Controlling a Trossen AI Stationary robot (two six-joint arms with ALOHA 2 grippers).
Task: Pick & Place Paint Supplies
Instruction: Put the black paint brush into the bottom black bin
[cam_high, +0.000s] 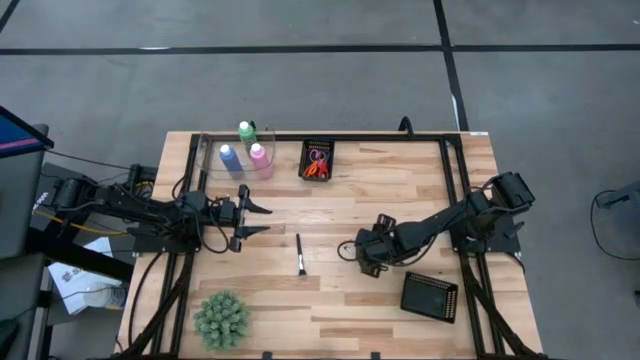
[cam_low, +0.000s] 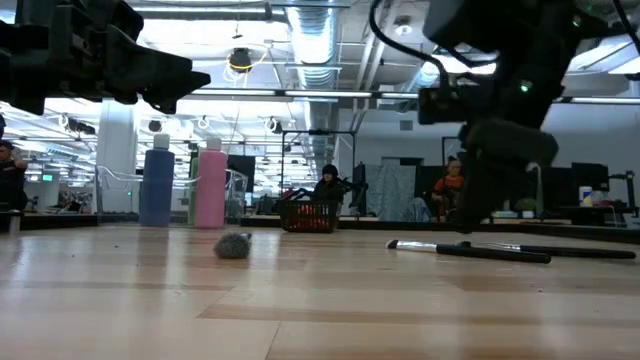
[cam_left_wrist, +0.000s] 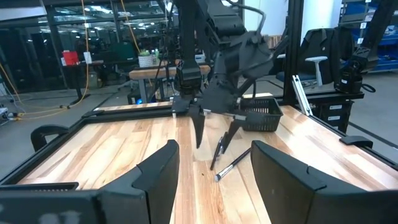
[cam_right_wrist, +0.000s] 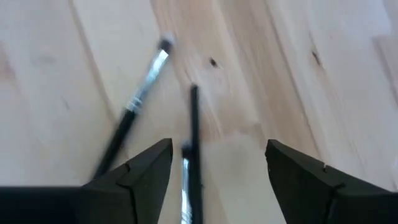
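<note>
In the high view, the right gripper (cam_high: 362, 256) sits at centre right of the frame, low over the wooden table (cam_high: 400, 200), its fingers spread wide and holding nothing. Its wrist view looks down on three thin brushes lying on the wood: one dark-handled brush (cam_right_wrist: 132, 109) lies slanted outside the gap, and two more lie side by side between the open fingers, not gripped. From above only one brush (cam_high: 300, 255) is plain, at mid-frame just left of that gripper. The left gripper (cam_high: 252, 217) hovers at left of centre, fingers also wide apart and empty. At upper left of centre stand the blue bottle (cam_high: 229, 157), pink bottle (cam_high: 259, 156) and green bottle (cam_high: 246, 132), close together. Just right of them a black mesh tray (cam_high: 318, 160) holds the scissors (cam_high: 316, 168). Another black tray (cam_high: 430, 296) lies at lower right, and a spiky green plant (cam_high: 221, 319) at lower left.
</note>
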